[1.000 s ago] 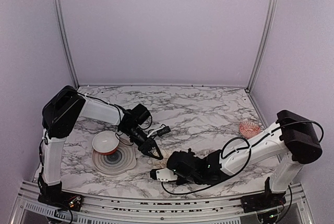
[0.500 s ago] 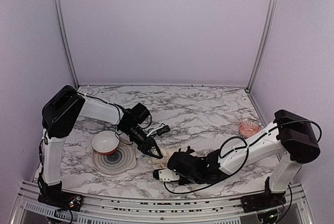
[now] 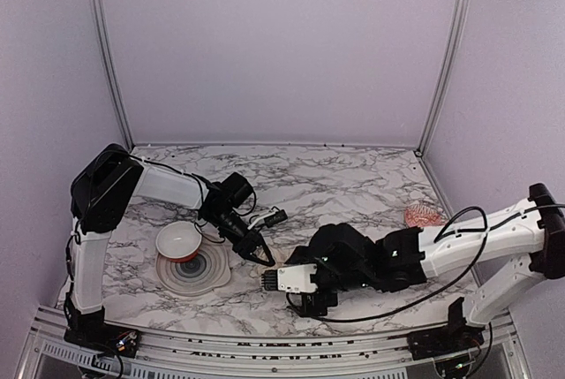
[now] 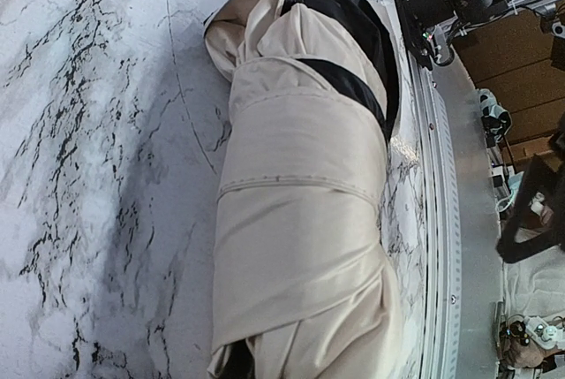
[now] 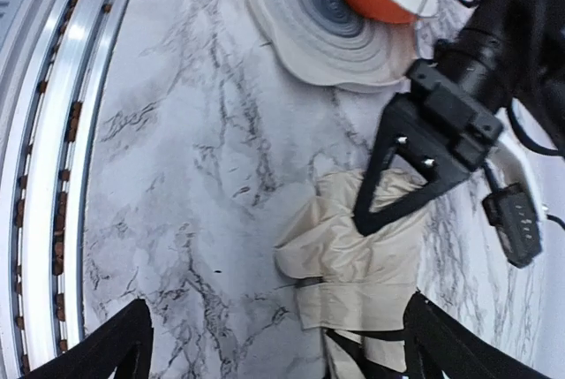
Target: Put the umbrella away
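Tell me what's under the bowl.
A grey-ringed plate; the bowl sits on its far-left part. The patch directly beneath the bowl is covered, so anything there can't be seen.

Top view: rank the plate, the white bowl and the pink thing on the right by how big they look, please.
1. plate, clearly the largest.
2. white bowl.
3. pink object near the right arm, which looks only a little smaller than the bowl, so those two are close.
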Controlling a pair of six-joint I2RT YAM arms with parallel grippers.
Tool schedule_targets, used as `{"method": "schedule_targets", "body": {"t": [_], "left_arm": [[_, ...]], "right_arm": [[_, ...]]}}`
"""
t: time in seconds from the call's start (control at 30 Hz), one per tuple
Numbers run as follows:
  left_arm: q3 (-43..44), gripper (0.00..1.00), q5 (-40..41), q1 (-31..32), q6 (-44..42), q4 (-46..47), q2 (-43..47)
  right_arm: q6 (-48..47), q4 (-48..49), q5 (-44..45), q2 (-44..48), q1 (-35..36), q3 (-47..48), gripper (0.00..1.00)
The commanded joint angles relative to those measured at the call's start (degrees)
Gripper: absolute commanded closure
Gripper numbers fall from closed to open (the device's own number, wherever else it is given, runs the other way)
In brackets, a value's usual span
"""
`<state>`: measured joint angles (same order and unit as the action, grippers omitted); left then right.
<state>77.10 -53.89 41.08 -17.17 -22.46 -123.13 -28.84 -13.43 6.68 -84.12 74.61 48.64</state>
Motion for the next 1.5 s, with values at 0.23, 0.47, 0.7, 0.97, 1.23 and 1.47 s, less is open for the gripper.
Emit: {"method": "schedule_targets", "body": {"t": [0.23,0.47,0.7,0.97,1.23,1.47], "left_arm": [[-3.3,1.00,17.3,-0.4,-0.8,-6.3,-5.5],[-3.1,1.00,16.7,-0.4,-1.0,-6.2,-5.6],[-3.4,1.00,16.5,-0.4,-1.4,-6.4,-5.6],[-3.7,1.00,16.5,-0.4,-2.1,-6.4,-5.1],[-4.5,0.53,16.0,-0.7,0.8,-0.3,0.3],[-10.3,0.33,18.1,-1.7,6.8,14.7,13.7]], "right_arm": [[-3.6,1.2,14.9,-7.4,-5.8,5.5,0.00],[-8.3,1.7,21.2,-15.9,-7.1,9.6,0.02],[-10.9,2.1,23.1,-21.8,-8.8,11.3,0.14],[-11.5,-1.6,22.3,-25.4,-9.9,13.5,0.36],[-9.1,-2.6,19.5,-24.5,-10.2,13.1,0.58],[-4.0,-3.0,17.1,-21.9,-12.0,12.7,0.62]]}}
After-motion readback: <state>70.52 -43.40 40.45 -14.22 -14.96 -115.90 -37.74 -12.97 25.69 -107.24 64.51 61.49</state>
